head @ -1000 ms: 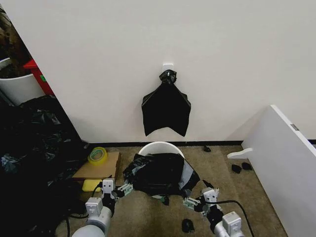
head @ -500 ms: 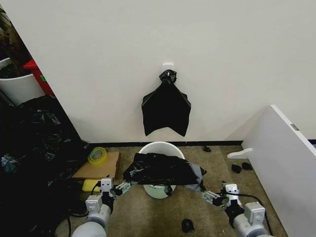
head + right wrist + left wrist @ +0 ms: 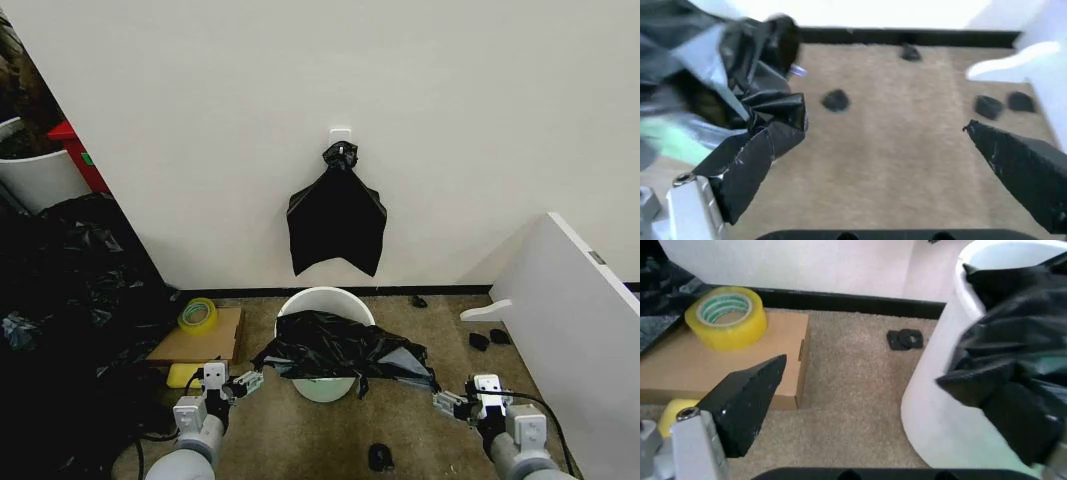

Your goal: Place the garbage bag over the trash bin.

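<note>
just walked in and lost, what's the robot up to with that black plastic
The robot is stretching the garbage bag between its two hands over the near part of the trash bin on the carpet by the wall. The left hand touches one edge, the right hand the other. The bag lies across the rim, not yet pulled around it.

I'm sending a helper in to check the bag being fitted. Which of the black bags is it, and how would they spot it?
Start at the white wall and look down to the white bucket on the carpet. The garbage bag is the black sheet lying across the bucket's near rim, stretched sideways. Unlike the knotted bag hanging on the wall and the black heap to the left, it touches the bucket.
</note>
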Robot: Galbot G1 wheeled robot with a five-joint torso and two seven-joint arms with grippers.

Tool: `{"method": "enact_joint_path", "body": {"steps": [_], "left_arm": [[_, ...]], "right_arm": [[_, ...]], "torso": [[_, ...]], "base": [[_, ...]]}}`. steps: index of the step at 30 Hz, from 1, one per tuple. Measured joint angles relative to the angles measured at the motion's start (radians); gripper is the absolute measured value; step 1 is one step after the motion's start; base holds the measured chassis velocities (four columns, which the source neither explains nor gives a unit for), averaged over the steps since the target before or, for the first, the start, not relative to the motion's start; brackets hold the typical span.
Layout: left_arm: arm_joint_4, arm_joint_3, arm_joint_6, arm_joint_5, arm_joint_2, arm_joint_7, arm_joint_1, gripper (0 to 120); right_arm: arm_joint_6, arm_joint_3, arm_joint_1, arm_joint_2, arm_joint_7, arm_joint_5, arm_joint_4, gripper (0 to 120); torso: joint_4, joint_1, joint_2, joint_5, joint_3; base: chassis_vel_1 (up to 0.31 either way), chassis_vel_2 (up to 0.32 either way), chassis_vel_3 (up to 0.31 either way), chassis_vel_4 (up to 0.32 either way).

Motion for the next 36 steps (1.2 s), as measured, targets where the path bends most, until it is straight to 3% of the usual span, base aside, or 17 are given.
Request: {"method": "enact_joint_path", "body": {"steps": [8, 12, 14, 18, 22, 23, 24, 26, 31, 34, 35, 36], "left_arm": [[-0.065, 0.004, 0.015, 0.016, 0.007, 0.0, 0.036, 100], [-0.065, -0.006, 0.012, 0.02, 0.013, -0.001, 0.03, 100], [-0.062, -0.01, 0.012, 0.007, 0.013, -0.008, 0.02, 100], [-0.062, -0.009, 0.013, 0.003, 0.013, -0.009, 0.016, 100], [-0.06, -0.009, 0.013, 0.003, 0.012, -0.01, 0.014, 100], [-0.06, -0.009, 0.013, 0.003, 0.012, -0.01, 0.014, 100], [-0.059, -0.009, 0.013, 0.003, 0.012, -0.01, 0.014, 100], [-0.058, -0.009, 0.013, 0.003, 0.012, -0.01, 0.014, 100], [-0.061, -0.018, -0.006, 0.003, 0.015, 0.016, 0.022, 100], [-0.065, -0.049, -0.092, -0.034, 0.036, 0.154, 0.044, 100], [-0.065, -0.049, -0.092, -0.034, 0.036, 0.154, 0.044, 100], [-0.063, -0.067, -0.138, -0.068, 0.05, 0.242, 0.056, 100]], "right_arm": [[0.069, -0.118, 0.012, 0.034, -0.088, -0.146, 0.026, 100], [0.212, -0.128, -0.003, 0.022, -0.241, -0.26, -0.009, 100], [0.356, -0.112, -0.008, 0.016, -0.341, -0.345, -0.056, 100], [0.472, -0.09, 0.0, 0.016, -0.424, -0.423, -0.106, 100], [0.695, -0.011, 0.031, 0.017, -0.699, -0.48, -0.199, 100], [0.695, -0.011, 0.031, 0.017, -0.699, -0.48, -0.199, 100], [0.774, 0.017, 0.048, 0.021, -0.821, -0.477, -0.227, 100], [0.842, 0.033, 0.075, 0.031, -0.918, -0.477, -0.246, 100], [0.826, 0.0, 0.096, 0.045, -0.804, -0.469, -0.24, 100], [0.777, -0.019, 0.105, 0.054, -0.704, -0.462, -0.234, 100], [0.777, -0.019, 0.105, 0.054, -0.704, -0.462, -0.234, 100], [0.747, -0.027, 0.107, 0.055, -0.663, -0.456, -0.231, 100]], "torso": [[0.0001, 0.0, 0.0, 0.0005, 0.0], [0.0, 0.0, 0.0, 0.0001, 0.0], [0.0, 0.0, 0.0, 0.0001, 0.0], [-0.0001, 0.0, 0.0, 0.0004, 0.0], [0.0, 0.0, 0.0, 0.0004, 0.0], [0.0, 0.0, 0.0, 0.0004, 0.0], [0.0, 0.0, 0.0, 0.0002, 0.0], [0.0001, 0.0, 0.0, 0.0004, 0.0], [-0.0001, 0.0, 0.0, 0.0002, 0.0], [-0.0001, 0.0, 0.0, 0.0002, 0.0], [-0.0001, 0.0, 0.0, 0.0002, 0.0], [0.0, 0.0, 0.0, 0.0006, 0.0]], "base": [[0.0, 0.0, 0.0, 0.0], [0.0, 0.0, 0.0, 0.0], [0.0, 0.0, 0.0, 0.0], [0.0, 0.0, 0.0, 0.0], [0.0, 0.0, 0.0, 0.0], [0.0, 0.0, 0.0, 0.0], [0.0, 0.0, 0.0, 0.0], [0.0, 0.0, 0.0, 0.0], [0.0, 0.0, 0.0, 0.0], [0.0, 0.0, 0.0, 0.0], [0.0, 0.0, 0.0, 0.0], [0.0, 0.0, 0.0, 0.0]]}}
